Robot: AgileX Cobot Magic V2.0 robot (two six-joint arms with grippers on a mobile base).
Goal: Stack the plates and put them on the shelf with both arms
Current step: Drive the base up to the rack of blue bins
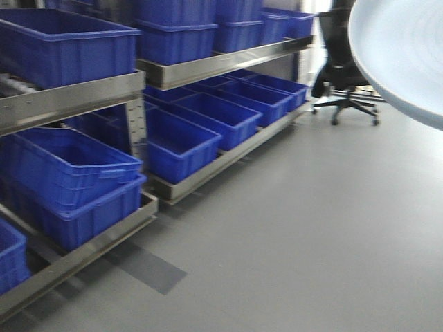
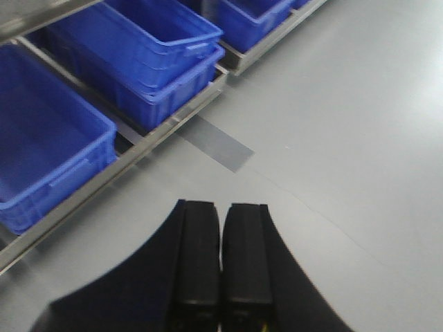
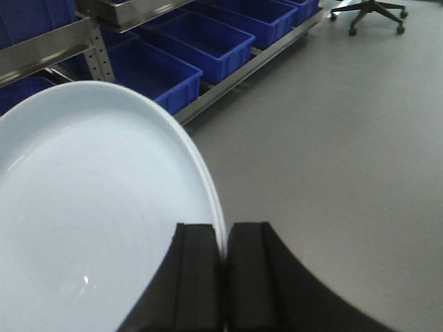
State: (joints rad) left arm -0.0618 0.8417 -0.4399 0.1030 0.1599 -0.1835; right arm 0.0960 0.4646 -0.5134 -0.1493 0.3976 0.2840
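Above the floor beside the shelf, I see my right gripper clenched on the stacked plates at their rim, my left gripper closed, empty.

Black office chair stands on grey floor.

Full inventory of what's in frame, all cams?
plates: count unclear (doubled rim edge suggests two stacked), pale blue-white, held at the rim
shelf: one, steel, two levels, along the left
crates: many, blue, on both shelf levels
chair: one, black, far back right
floor patch: one, darker grey, by the shelf's foot
left gripper: black, shut, empty, over the floor
right gripper: black, shut on the plates' rim
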